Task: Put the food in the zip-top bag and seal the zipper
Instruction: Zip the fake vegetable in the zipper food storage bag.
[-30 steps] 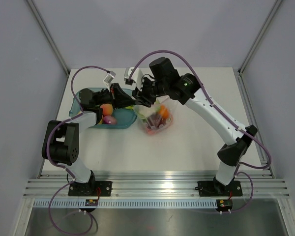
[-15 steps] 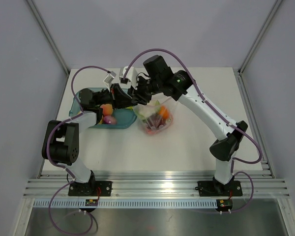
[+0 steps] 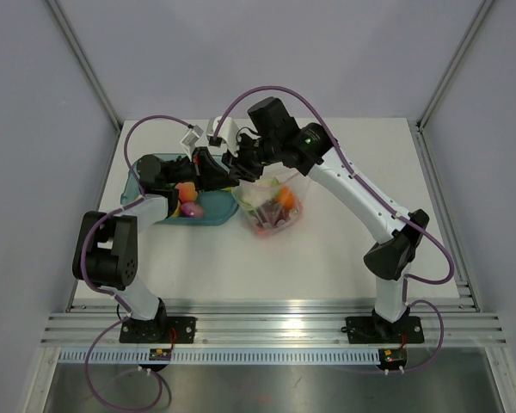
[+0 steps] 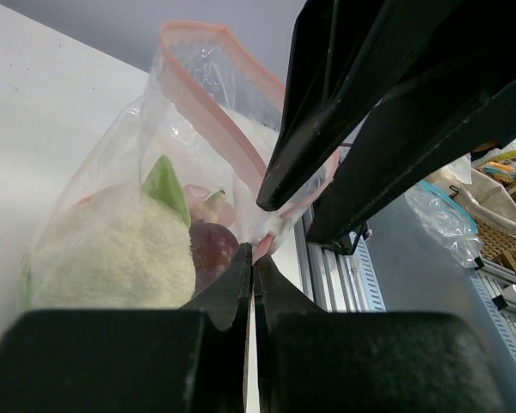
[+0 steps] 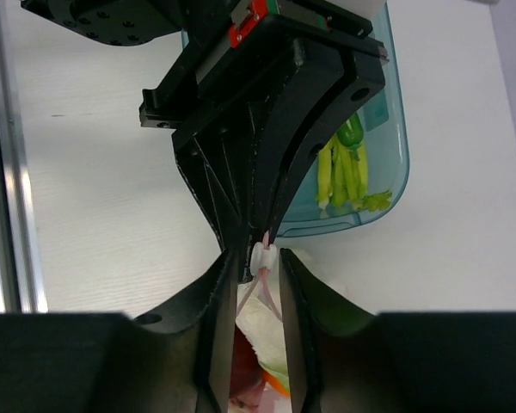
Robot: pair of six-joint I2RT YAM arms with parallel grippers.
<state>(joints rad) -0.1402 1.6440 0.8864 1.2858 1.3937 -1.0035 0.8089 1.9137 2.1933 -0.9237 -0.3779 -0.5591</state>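
The clear zip-top bag (image 3: 277, 206) lies at mid-table, holding food: a white cauliflower (image 4: 112, 254), a dark red piece (image 4: 211, 249), and green and orange pieces. Its pink zipper (image 4: 213, 129) runs along the mouth, which is parted below the slider. My left gripper (image 4: 253, 263) is shut on the zipper's end, at the bag's left corner (image 3: 233, 177). My right gripper (image 5: 260, 258) is slightly open and straddles the small white slider (image 5: 262, 255), directly against the left gripper's tips. In the top view the right gripper (image 3: 242, 169) meets the left one above the bag's corner.
A teal tray (image 3: 151, 169) sits left of the bag under the left arm. It holds an orange ball (image 3: 187, 191), a pink-purple piece (image 3: 192, 209) and green stalks (image 5: 344, 172). The table's rail edge (image 5: 0, 172) lies close by.
My right arm has shifted slightly left, keeping its gripper up against the left gripper at the bag's corner. The left gripper and the bag have stayed put.
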